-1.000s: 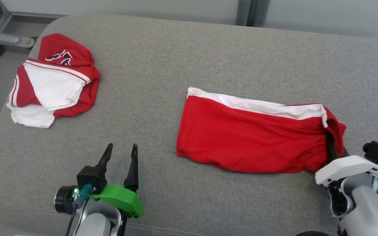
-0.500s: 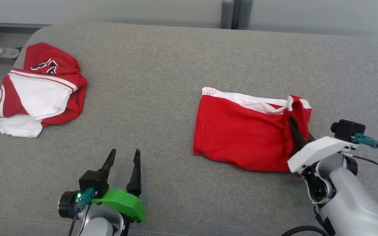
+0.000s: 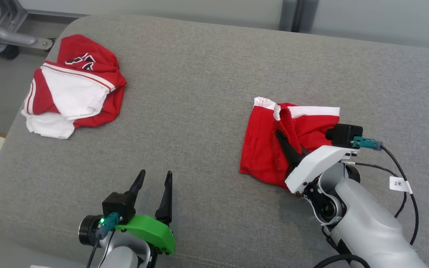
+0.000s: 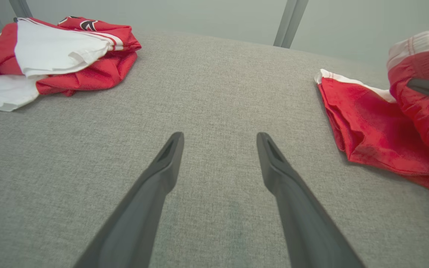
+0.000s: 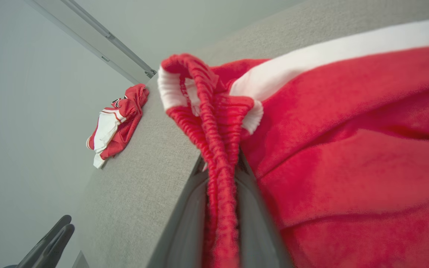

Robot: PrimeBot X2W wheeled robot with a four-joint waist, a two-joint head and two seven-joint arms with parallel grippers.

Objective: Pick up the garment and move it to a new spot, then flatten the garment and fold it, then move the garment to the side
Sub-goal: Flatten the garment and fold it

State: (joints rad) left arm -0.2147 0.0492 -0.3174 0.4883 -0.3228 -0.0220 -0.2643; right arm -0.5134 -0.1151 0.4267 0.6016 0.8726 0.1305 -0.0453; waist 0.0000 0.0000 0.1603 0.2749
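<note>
Right tool (image 3: 278,134) is clamped on the red shorts (image 3: 259,156) at the elastic waistband (image 5: 214,123), with that edge raised and doubled over the rest. I see the shorts on the grey cushion (image 3: 199,74), well right of the crumpled jersey pile (image 3: 75,87). Left tool (image 3: 155,172) is spread apart and empty, nearer me than the pile.

Two garments out there: one pair of red shorts (image 3: 261,156), one red-and-white heap (image 3: 71,93). Two grippers: left gripper (image 3: 155,173), right gripper (image 3: 279,134).
</note>
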